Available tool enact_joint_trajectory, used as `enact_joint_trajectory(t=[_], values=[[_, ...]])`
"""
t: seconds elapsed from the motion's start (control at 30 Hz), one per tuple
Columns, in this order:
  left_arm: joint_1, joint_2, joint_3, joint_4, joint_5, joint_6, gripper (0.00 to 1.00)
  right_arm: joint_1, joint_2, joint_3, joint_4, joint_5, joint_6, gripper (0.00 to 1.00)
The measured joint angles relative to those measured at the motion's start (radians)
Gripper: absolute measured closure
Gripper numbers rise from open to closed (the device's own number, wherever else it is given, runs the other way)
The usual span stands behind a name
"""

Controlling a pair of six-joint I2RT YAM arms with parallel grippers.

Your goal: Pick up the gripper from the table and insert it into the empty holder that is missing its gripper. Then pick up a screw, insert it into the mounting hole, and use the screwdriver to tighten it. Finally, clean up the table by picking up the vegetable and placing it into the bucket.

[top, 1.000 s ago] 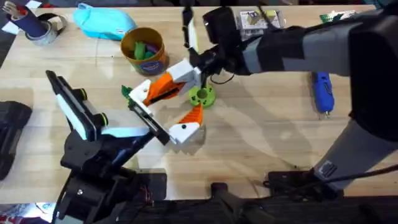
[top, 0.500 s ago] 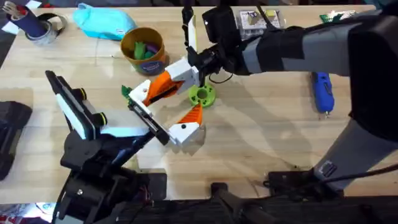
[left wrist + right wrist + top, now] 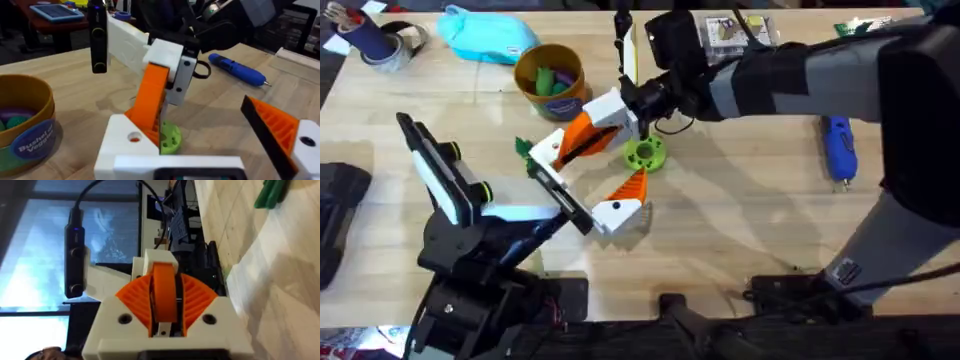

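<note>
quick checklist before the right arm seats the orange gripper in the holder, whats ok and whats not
1. The right gripper has the gripper by its orange body: ok.
2. The white base meets the holder: ok, they touch in the overhead view.
3. The gripper is fully seated in the holder: ok, its base sits in the white holder.
4. The left gripper steadies the holder: ok, the holder is part of it.
5. The screwdriver lies free for later: ok, on the table at the right.
6. The bucket is upright and open: ok.
</note>
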Motion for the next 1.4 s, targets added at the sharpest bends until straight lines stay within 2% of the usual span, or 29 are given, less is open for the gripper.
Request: enact_joint_trajectory(t=[0.27, 0.8, 1.03, 1.1, 1.13, 1.2, 1.4], values=[[0.0, -0.001, 0.0, 0.001, -0.002, 0.016, 0.006, 0.001, 0.012, 0.0, 0.018, 0.006, -0.005, 0.552], [0.0, -0.001, 0.0, 0.001, -0.004, 0.03, 0.006, -0.004, 0.017, 0.0, 0.038, 0.005, 0.0, 0.351], [-0.01, -0.001, 0.0, 0.001, 0.035, 0.03, 0.006, -0.029, 0.017, 0.0, 0.042, 0.01, 0.013, 0.272], [-0.01, -0.001, 0.0, 0.001, 0.039, 0.03, 0.006, -0.038, 0.017, 0.0, 0.042, 0.011, 0.014, 0.208], [-0.01, -0.001, 0.0, 0.001, 0.04, 0.03, 0.006, -0.044, 0.017, 0.0, 0.042, 0.011, 0.015, 0.115], [-0.01, -0.001, 0.0, 0.001, 0.041, 0.03, 0.006, -0.054, 0.017, 0.0, 0.044, 0.015, 0.015, 0.021], [-0.01, -0.001, 0.0, 0.001, 0.042, 0.03, 0.006, -0.108, 0.017, 0.0, 0.042, 0.056, 0.015, 0.007]])
